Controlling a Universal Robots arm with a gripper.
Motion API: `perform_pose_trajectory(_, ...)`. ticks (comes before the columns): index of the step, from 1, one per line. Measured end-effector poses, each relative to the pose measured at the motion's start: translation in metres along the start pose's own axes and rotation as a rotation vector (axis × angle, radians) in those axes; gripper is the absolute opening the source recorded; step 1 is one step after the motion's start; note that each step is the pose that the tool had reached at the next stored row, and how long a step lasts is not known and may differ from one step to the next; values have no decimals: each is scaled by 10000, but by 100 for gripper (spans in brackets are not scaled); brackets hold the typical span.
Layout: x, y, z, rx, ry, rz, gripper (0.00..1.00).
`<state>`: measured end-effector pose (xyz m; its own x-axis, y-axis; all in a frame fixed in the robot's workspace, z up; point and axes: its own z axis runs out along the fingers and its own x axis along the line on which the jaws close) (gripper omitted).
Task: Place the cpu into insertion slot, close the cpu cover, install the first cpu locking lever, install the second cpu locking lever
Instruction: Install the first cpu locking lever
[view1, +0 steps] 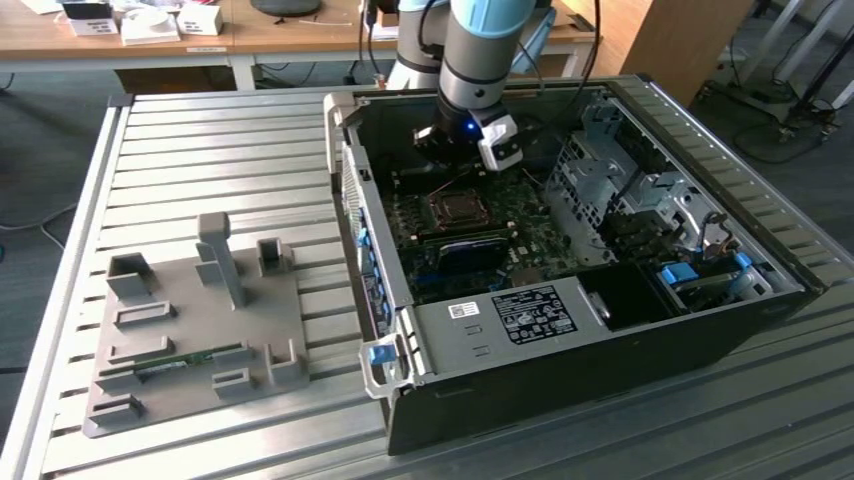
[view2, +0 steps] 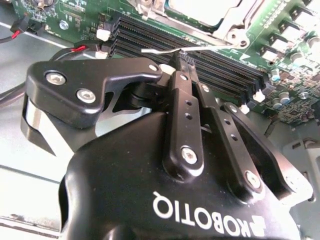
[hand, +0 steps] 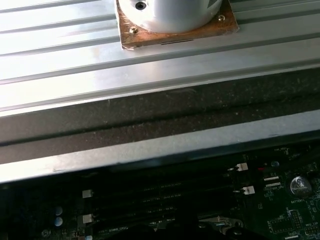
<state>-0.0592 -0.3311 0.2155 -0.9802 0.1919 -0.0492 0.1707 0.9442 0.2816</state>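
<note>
Supervisor: Location of the chip?
Inspector: The cpu (view2: 197, 7) sits in its socket on the motherboard (view2: 80, 17), silvery top up. The cpu cover (view2: 231, 22) lies flat around it.
Supervisor: Gripper condition?
Inspector: The gripper (view2: 184, 59) is just beside the socket, over the black memory slots (view2: 225, 70). Its fingers are closed together, tips touching a thin wire locking lever (view2: 160, 50). Whether the lever is pinched, I cannot tell.
Supervisor: Surroundings?
Inspector: The open computer case (view1: 561, 390) rests on a ribbed metal table (view1: 227, 150). A grey fixture plate (view1: 200, 330) lies well apart, toward the exterior view's left.
</note>
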Motion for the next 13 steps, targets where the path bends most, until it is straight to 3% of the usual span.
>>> perform_pose_trajectory(13, -22, -13, 61, 3, 1, -1, 11)
